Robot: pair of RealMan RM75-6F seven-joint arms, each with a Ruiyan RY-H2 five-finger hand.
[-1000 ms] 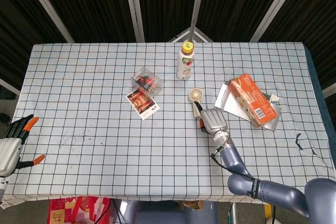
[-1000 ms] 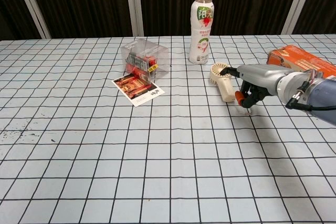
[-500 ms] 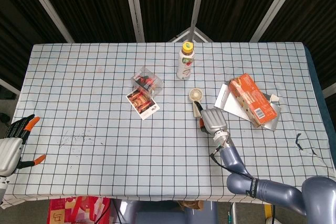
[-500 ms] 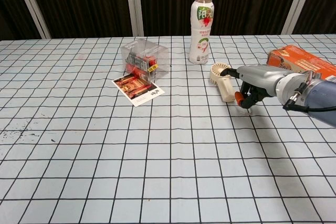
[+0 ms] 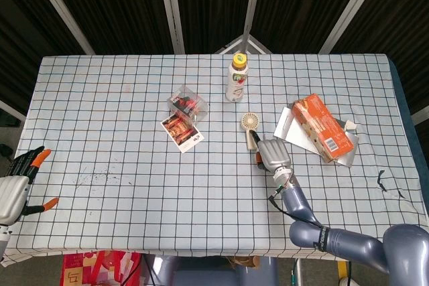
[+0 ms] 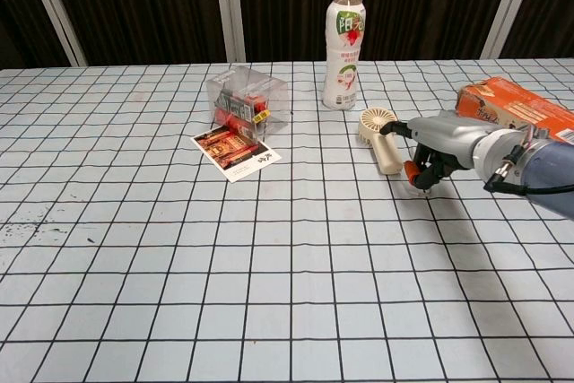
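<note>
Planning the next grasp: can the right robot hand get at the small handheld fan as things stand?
Probably yes. The right robot hand sits on the cloth right beside the small fan, fingers curled toward its handle, with nothing between them. The bottle stands behind the fan and the orange box lies off to the side, neither blocking.

Checked cloth on the surface [image 5: 100, 112], tall drink bottle [image 6: 344, 46] with yellow cap standing at the far middle, clear plastic box [image 6: 247, 100] left of it, picture card [image 6: 235, 151] lying just near the box, orange carton [image 5: 322, 126] on a silver sheet [image 5: 289, 127] at right
</note>
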